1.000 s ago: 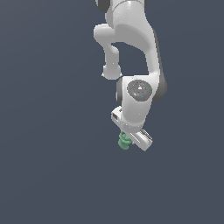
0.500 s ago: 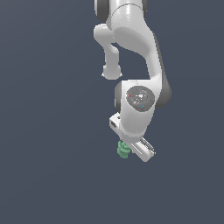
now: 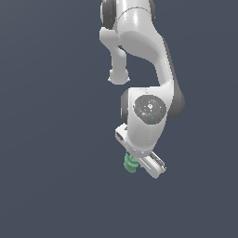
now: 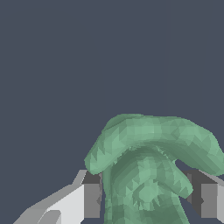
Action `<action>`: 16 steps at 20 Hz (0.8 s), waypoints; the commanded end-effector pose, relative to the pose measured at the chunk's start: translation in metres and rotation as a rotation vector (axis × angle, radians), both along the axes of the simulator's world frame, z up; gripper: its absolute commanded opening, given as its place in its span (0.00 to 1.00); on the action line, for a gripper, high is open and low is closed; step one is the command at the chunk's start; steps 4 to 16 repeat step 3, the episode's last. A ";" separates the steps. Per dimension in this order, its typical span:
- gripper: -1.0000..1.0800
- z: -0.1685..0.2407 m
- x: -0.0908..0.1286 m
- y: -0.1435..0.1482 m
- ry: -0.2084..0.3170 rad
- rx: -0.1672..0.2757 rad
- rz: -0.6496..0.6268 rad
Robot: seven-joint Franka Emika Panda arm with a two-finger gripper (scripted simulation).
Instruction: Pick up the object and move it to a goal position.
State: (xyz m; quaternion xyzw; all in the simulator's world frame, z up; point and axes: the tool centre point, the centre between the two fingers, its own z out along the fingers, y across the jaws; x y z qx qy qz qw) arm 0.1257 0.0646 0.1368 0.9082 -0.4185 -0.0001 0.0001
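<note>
One hand [image 3: 135,162], closed w/ both pads on the mint-green object [image 3: 130,163], which sits btwn the fingers [image 4: 87,199] and sticks out past the tips. Already gripped; goal position not visible, so direction unknown.

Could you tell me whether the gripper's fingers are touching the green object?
Touching: in the wrist view, both fingers press against the green object with no gap.

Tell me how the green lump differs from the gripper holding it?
Colour: the lump is mint green, the gripper white with dark finger pads.
Shape: the lump is lumpy and irregular, the gripper boxy and straight-edged.
Size: in the exterior view the lump is much smaller than the gripper.
Both show faceted, simulated surfaces.
</note>
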 end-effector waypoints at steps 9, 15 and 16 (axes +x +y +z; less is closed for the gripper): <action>0.00 0.001 0.003 0.000 0.000 0.000 0.000; 0.00 0.001 0.003 0.000 0.000 0.000 0.000; 0.00 0.001 0.003 0.000 0.000 0.000 0.000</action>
